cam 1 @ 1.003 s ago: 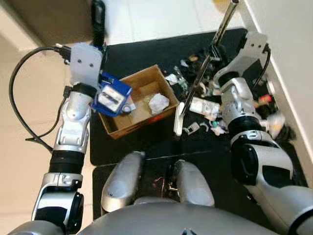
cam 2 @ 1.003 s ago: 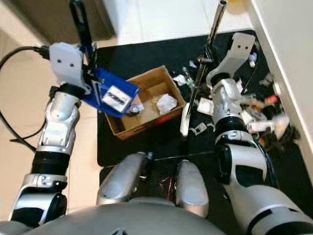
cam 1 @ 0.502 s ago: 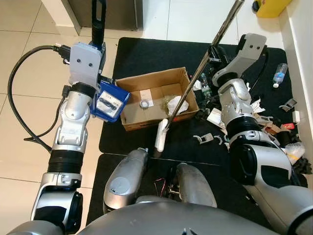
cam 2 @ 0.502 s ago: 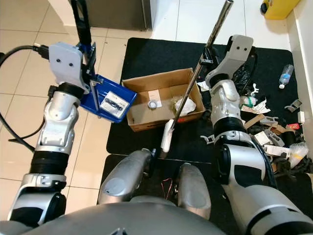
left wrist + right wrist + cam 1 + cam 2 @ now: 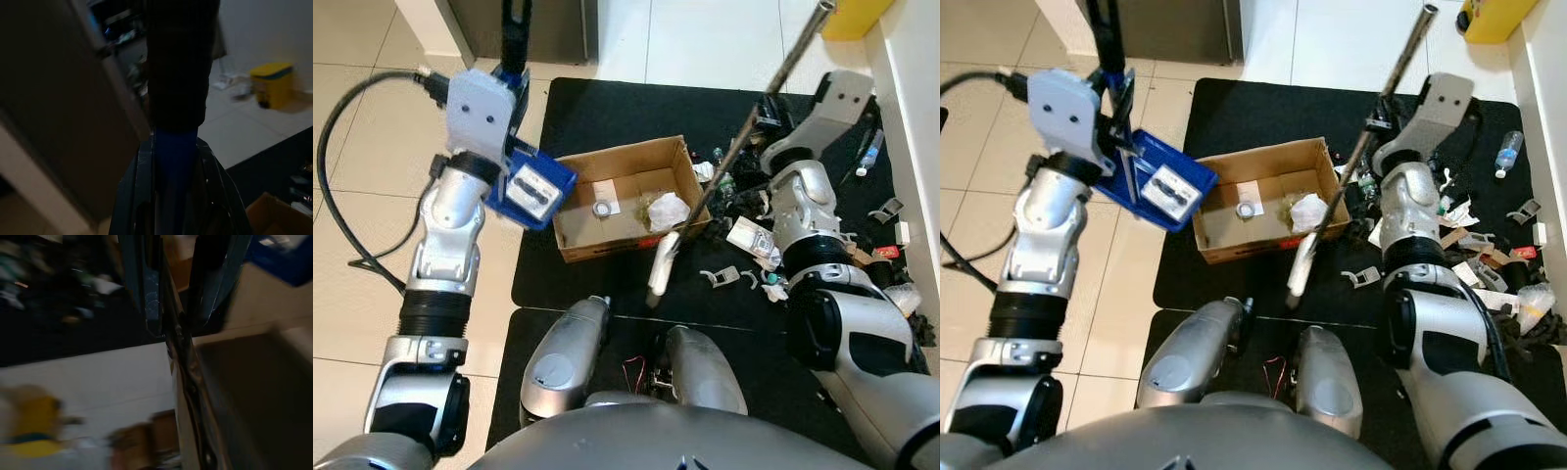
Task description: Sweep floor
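On the black mat [image 5: 607, 108]: a cardboard box [image 5: 628, 197] is lying open, serving here as the landmark.
Inside the box: a white crumpled wad [image 5: 668, 210] is sitting toward the box's right end, with a small ring-like piece [image 5: 601, 208] and a paper slip [image 5: 605, 188] nearer its middle.
Left tool [image 5: 1116, 93]: it is gripping the upright handle of a blue dustpan [image 5: 1157, 181], closed around it, just left of the box.
Dustpan: its pan is hanging tilted beside the box's left end, slightly above the rim, and has a white label on it.
Left wrist view: the blue handle [image 5: 173, 161] is running between the dark fingers, with a yellow bin [image 5: 271, 83] standing on the tiles beyond.
Right tool [image 5: 1378, 122]: it is clamping the metal pole of a broom [image 5: 1356, 162], closed on it, right of the box and behind it.
Broom: the pole is slanting down across the box's right front corner, and its pale head [image 5: 662, 269] is hovering or resting at the mat just in front of the box; I cannot tell which.
Right of the box: scattered litter [image 5: 754, 240] is lying on the mat, including white clips, paper scraps and a plastic bottle [image 5: 1510, 152] farther right, near the wall.
Behind the mat: pale floor tiles [image 5: 705, 39] are showing.
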You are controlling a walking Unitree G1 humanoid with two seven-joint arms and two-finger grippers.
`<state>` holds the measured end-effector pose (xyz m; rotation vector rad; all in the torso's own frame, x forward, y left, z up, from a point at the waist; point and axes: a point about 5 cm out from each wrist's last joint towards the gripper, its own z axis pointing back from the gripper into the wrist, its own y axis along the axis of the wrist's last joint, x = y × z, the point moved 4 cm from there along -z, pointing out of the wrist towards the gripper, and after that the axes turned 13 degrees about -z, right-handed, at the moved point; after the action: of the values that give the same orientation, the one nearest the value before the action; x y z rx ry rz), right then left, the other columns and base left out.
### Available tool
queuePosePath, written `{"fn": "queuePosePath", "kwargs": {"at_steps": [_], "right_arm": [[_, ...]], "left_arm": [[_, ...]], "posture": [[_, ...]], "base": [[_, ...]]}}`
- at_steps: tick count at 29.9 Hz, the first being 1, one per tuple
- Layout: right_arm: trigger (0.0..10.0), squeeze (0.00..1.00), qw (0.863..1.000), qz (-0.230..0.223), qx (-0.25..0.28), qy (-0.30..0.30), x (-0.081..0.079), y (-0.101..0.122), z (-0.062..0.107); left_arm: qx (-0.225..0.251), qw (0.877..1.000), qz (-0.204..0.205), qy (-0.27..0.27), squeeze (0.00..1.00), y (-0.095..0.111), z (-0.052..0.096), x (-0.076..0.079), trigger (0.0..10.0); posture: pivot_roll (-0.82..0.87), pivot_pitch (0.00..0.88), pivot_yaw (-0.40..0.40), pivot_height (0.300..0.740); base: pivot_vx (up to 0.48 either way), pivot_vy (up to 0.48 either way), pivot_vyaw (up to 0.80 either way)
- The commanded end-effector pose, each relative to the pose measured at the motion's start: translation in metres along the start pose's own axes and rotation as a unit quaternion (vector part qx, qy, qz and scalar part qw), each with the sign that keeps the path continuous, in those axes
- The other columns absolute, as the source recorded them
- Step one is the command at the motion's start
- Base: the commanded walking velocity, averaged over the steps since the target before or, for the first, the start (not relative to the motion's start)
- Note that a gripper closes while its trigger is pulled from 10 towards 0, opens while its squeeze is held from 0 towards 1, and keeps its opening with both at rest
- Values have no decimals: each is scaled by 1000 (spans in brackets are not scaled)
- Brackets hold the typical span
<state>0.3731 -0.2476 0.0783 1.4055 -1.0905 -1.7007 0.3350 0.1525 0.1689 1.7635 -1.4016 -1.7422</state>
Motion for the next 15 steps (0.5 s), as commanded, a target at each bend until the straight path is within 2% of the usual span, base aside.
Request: {"fn": "queuePosePath", "kwargs": {"at_steps": [1, 2, 3, 6, 9, 11, 12, 15], "right_arm": [[10000, 0, 999, 5, 26, -21, 9, 9, 1], [10000, 0, 998, 12, 42, -50, 20, 15, 3], [10000, 0, 998, 12, 42, -50, 20, 15, 3], [10000, 0, 993, 31, 63, -99, 38, 22, 9], [10000, 0, 991, 36, 67, -114, 44, 23, 10], [10000, 0, 988, 45, 69, -133, 52, 24, 13], [10000, 0, 987, 46, 69, -136, 53, 24, 13], [10000, 0, 988, 41, 65, -134, 53, 22, 13]], "left_arm": [[33, 999, -16, -23, 16, 10, -3, 1, 10000], [40, 997, -17, -56, 27, 10, -6, 9, 10000], [40, 997, -17, -56, 27, 10, -6, 9, 10000], [64, 988, -27, -135, 8, 13, -12, 35, 10000], [75, 984, -38, -160, 8, 16, -13, 42, 10000], [95, 973, -66, -201, 4, 19, -13, 52, 10000], [100, 970, -73, -209, 4, 20, -13, 54, 10000], [116, 955, -133, -239, 12, 17, -10, 56, 10000]], "posture": [[185, 62, 17, 740], [181, 66, 21, 740], [181, 66, 21, 740], [165, 71, 34, 740], [161, 72, 37, 740], [153, 74, 44, 740], [153, 74, 44, 740], [150, 72, 53, 740]], "base": [[0, 0, 0], [0, 0, 0], [0, 0, 0], [0, 0, 0], [0, 0, 0], [0, 0, 0], [0, 0, 0], [0, 0, 0]]}}
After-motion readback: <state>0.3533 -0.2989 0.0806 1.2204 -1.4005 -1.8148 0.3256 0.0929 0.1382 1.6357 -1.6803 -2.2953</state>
